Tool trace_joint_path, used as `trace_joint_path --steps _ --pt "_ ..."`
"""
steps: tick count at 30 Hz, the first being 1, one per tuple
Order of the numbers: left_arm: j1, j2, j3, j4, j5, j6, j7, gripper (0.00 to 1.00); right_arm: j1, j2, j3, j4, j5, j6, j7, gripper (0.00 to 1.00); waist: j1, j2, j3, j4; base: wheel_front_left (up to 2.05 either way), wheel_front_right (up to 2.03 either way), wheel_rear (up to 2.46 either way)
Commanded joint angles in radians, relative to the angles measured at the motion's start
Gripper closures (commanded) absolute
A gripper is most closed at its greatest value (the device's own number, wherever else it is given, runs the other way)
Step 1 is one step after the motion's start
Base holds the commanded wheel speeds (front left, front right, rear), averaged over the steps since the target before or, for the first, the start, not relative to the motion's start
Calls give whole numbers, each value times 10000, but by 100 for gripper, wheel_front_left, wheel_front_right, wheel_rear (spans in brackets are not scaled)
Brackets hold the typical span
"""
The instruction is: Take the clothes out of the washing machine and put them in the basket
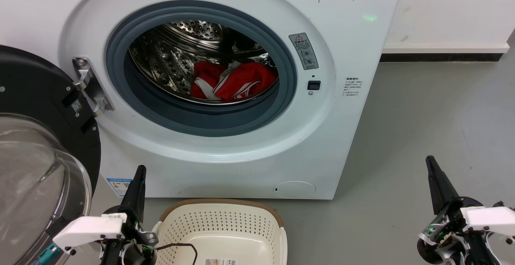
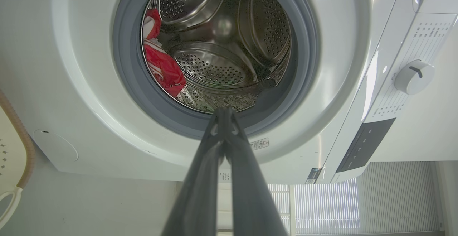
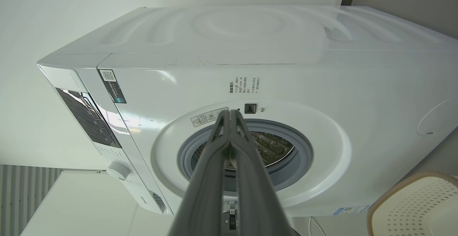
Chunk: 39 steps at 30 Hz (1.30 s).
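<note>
Grey floor (image 1: 422, 116), basket (image 1: 225, 224) partly off-frame

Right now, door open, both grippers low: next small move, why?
Probably advance the left gripper toward the porthole: the red striped garment lies in the steel drum, the glass door hangs open, and that gripper's shut fingers point at the opening.

Bright, even indoor light falls softly on the large white front-loading washing machine (image 1: 249, 168), which casts a faint shadow on the grey floor (image 1: 442, 116). Highlights glint in its perforated steel drum (image 1: 169, 64). Both wrist views bow straight edges, and the long dark fingers (image 2: 247, 193) look soft up close.
</note>
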Motion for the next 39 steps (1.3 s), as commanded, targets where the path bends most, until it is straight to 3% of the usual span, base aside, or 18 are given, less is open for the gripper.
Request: trace_joint_path --steps 1,22,23,32,39 --pt "-61 -25 24 5 10 -28 21 100 -123 35 -6 16 -55 0 17 100 0 0 0 0 0 0 0" --pt "-61 -25 22 4 9 -28 19 100 -123 35 -2 16 -51 0 12 100 0 0 0 0 0 0 0" --pt "-61 -25 22 4 9 -28 19 0 -123 35 -2 16 -51 0 12 0 0 0 0 0 0 0 0" --pt "244 -18 -55 0 284 2 -268 0 240 7 68 194 -148 0 -263 0 0 0 6 -1 0 0 0" --pt "320 -17 -20 -400 1590 121 -613 0 348 8 6 -187 -1560 0 -608 0 0 0 23 -11 0 0 0"
